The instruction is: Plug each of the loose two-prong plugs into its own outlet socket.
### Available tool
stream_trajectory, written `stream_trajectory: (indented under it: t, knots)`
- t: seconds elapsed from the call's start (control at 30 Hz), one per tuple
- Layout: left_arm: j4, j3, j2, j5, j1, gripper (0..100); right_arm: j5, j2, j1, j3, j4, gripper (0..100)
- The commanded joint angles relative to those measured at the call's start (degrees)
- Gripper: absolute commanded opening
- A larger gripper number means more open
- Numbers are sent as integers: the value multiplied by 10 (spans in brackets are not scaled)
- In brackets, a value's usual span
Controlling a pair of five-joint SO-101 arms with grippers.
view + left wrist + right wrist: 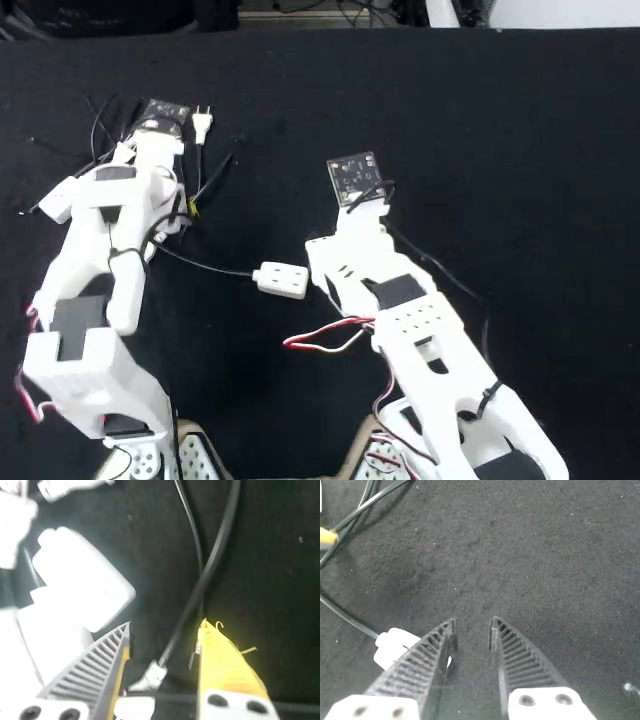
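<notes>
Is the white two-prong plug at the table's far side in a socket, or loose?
Loose. The two-prong plug lies on the black table with its prongs bare, well apart from the white outlet block.

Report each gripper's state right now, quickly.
Left gripper: open, straddling a black cable, not clamped on it.
Right gripper: open, holding nothing.

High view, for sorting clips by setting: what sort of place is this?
Probably a robotics workbench: a white left arm and right arm at a black-covered table, with a white outlet block and a loose two-prong plug.
</notes>
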Motion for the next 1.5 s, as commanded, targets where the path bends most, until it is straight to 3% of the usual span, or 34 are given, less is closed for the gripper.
stream_trajectory:
  t: [0.0, 0.27, 0.43, 0.5, 0.87, 1.27, 1.47]
  knots:
    - [39, -88, 43, -8, -7, 220, 3, -5, -4, -7, -1, 108]
    - [103, -155, 131, -59, -20, 216, 3, -5, -4, -7, -1, 108]
    - [163, -182, 133, -59, -15, 19, 3, -5, -4, -7, -1, 108]
    - [186, -189, 133, -59, -12, 62, 3, -5, -4, -7, -1, 108]
    - [286, -237, 40, -58, -7, 30, 3, -5, -4, -7, -1, 108]
    - [286, -236, -123, -58, 5, 30, -4, -5, 76, -21, -4, 107]
    - [309, -210, -149, 14, 82, 30, -15, -5, 109, -20, -18, 107]
